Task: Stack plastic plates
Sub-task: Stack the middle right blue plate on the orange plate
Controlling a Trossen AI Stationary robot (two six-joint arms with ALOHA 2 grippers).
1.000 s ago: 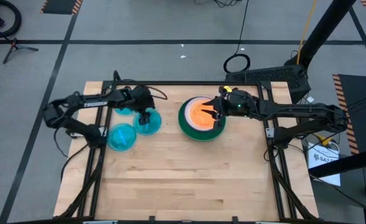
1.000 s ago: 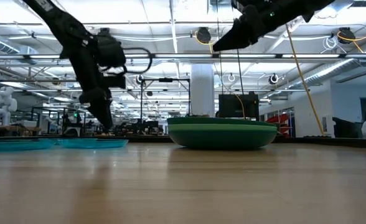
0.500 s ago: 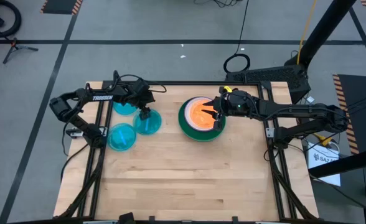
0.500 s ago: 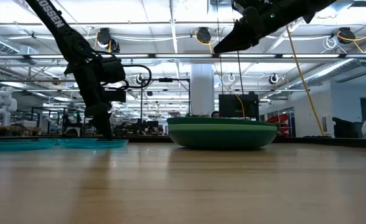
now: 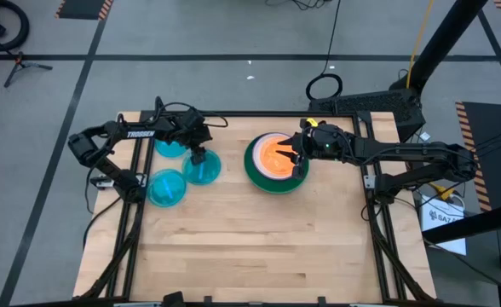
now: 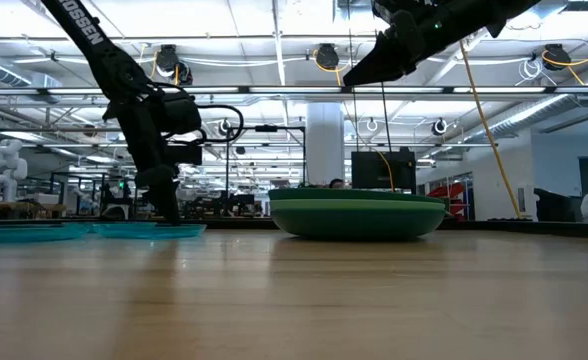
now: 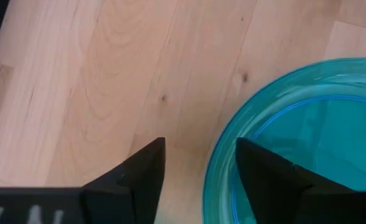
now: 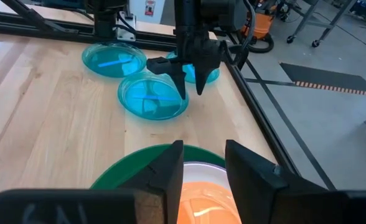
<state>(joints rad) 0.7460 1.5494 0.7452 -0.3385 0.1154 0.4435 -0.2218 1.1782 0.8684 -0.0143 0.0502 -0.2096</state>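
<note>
The left gripper (image 5: 198, 159) is open around the rim of a light, thin, slippery blue plate (image 5: 203, 169). Pinch that rim. The right gripper (image 5: 297, 150) hangs open and empty above the orange plate (image 5: 276, 154).

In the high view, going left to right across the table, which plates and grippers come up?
Translucent blue plastic plate → left gripper, over another translucent blue plate → orange plate on the dark green plate stack → right gripper.

The whole wooden table (image 5: 250, 247) toward 6 o'clock is bare, so a gripper could move there easily. At 10 o'clock three blue plates (image 5: 202, 169) sit close together, with the left gripper (image 5: 198, 158) down among them. At 1 o'clock the green plate stack (image 5: 275, 161) blocks the way, under the right gripper (image 5: 296, 152).
</note>
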